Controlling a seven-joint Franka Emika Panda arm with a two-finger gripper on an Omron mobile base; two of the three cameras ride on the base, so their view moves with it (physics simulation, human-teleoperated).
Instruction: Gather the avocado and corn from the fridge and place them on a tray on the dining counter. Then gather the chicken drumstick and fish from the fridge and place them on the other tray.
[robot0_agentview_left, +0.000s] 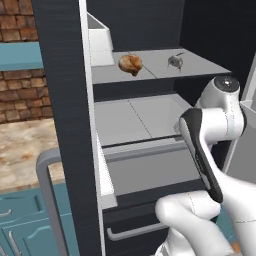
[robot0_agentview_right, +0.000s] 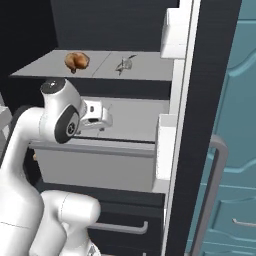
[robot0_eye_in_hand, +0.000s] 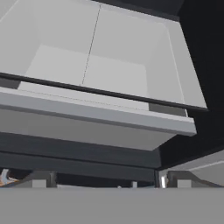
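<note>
Fridge (robot0_agentview_left: 65, 100) stands open. Drumstick (robot0_agentview_left: 130, 64) and fish (robot0_agentview_left: 175, 61) lie apart on the upper shelf (robot0_agentview_left: 200, 65). Gripper (robot0_agentview_right: 102, 119) hangs below shelf level, jaws wide open, empty. Risk: rising carelessly, the hand strikes the shelf edge or knocks the drumstick backward.

fridge (robot0_agentview_left: 65, 100) doors swung wide, front of the pale shelves open to reach | upper shelf (robot0_agentview_left: 200, 67): chicken drumstick (robot0_agentview_left: 130, 64) and fish (robot0_agentview_left: 175, 61) apart, bare room between and beside them | middle shelf (robot0_agentview_left: 135, 117): bare | door bins (robot0_agentview_right: 172, 35) jut inward at the sides | arm (robot0_agentview_left: 215, 125) stands before the lower shelves
</note>
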